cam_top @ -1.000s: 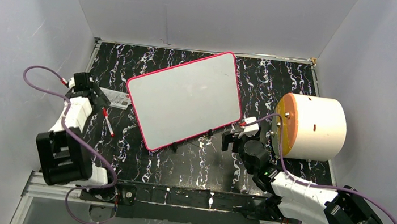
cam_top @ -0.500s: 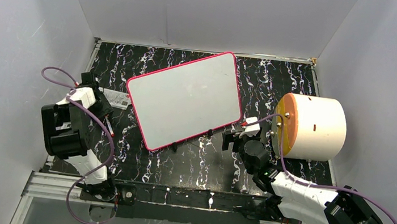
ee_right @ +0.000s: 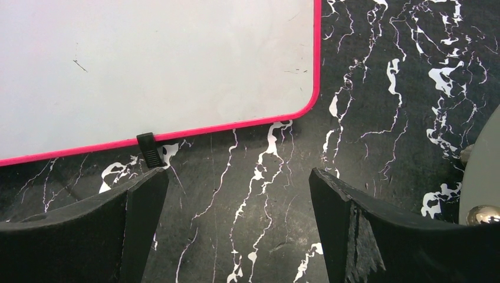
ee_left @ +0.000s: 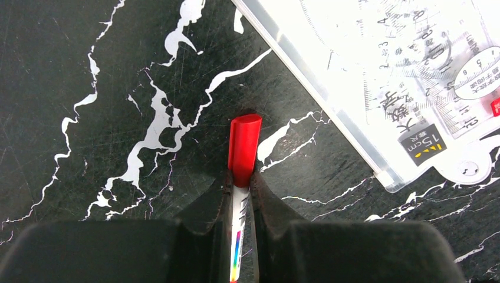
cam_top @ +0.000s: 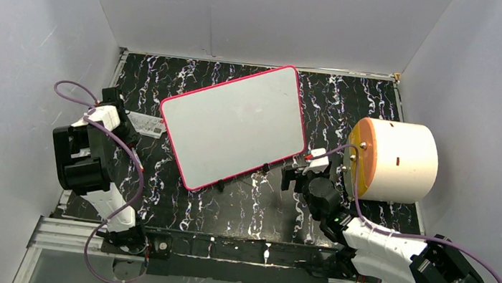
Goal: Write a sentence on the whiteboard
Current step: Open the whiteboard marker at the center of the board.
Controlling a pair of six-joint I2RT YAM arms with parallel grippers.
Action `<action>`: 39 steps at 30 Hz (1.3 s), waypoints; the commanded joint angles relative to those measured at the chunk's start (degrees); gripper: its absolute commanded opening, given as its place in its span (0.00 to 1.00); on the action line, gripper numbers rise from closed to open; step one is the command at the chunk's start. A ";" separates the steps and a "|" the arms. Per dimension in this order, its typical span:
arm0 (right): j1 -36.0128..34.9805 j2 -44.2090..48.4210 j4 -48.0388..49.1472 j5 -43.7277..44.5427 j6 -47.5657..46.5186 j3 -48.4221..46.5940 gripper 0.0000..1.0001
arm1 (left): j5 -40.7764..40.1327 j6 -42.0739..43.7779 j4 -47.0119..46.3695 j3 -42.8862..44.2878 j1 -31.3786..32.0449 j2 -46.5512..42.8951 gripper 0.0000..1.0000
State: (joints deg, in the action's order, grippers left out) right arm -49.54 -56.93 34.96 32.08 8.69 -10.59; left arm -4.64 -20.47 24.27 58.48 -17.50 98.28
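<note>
The whiteboard (cam_top: pixel 235 125), white with a pink-red frame, lies tilted on the black marbled table (cam_top: pixel 262 201). Its face is blank and no sentence shows on it. A marker with a red cap (ee_left: pixel 244 141) and a white barrel lies on the table left of the board. In the left wrist view my left gripper (ee_left: pixel 242 180) is shut on it just behind the cap. The left arm hides part of the marker in the top view. My right gripper (ee_right: pixel 239 177) stands open and empty over bare table near the board's lower right corner (ee_right: pixel 295 112), also seen from above (cam_top: pixel 295 172).
A clear plastic sleeve with a ruler set (ee_left: pixel 413 76) lies just beyond the marker, against the board's left side (cam_top: pixel 147 124). A large white roll with an orange end (cam_top: pixel 394 161) lies right of the right gripper. Grey walls close in on three sides.
The left arm swung over the marker and came down on it, and its jaws went from open to shut on the barrel. The right arm and the board have not moved.
</note>
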 commanded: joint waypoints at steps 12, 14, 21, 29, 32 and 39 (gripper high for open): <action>-0.22 2.07 7.20 0.78 3.66 2.22 0.99 | 7.04 -3.23 2.18 -2.13 0.05 -8.78 0.00; -0.25 2.55 5.97 0.39 3.37 1.61 0.99 | 7.87 -4.83 2.18 -2.14 0.01 -11.82 0.00; -0.27 8.86 -2.08 -9.64 -0.30 -1.53 0.99 | 8.16 -9.63 2.27 -0.12 0.02 -23.91 0.00; -0.23 15.25 -9.63 -15.39 -3.46 -7.27 0.99 | 7.74 -13.83 3.50 7.51 0.01 -35.59 0.00; -0.27 16.53 -11.19 -17.24 -4.70 -9.52 0.99 | 9.64 -15.36 4.11 11.19 0.06 -37.65 0.00; -0.23 17.33 -10.88 -21.77 -4.08 -13.99 0.99 | 17.92 -17.82 6.90 22.22 3.38 -36.72 0.00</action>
State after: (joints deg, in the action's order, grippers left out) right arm -49.54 -40.32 22.81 14.00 5.50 -20.16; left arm 7.07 -36.16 28.73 74.72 -16.95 61.17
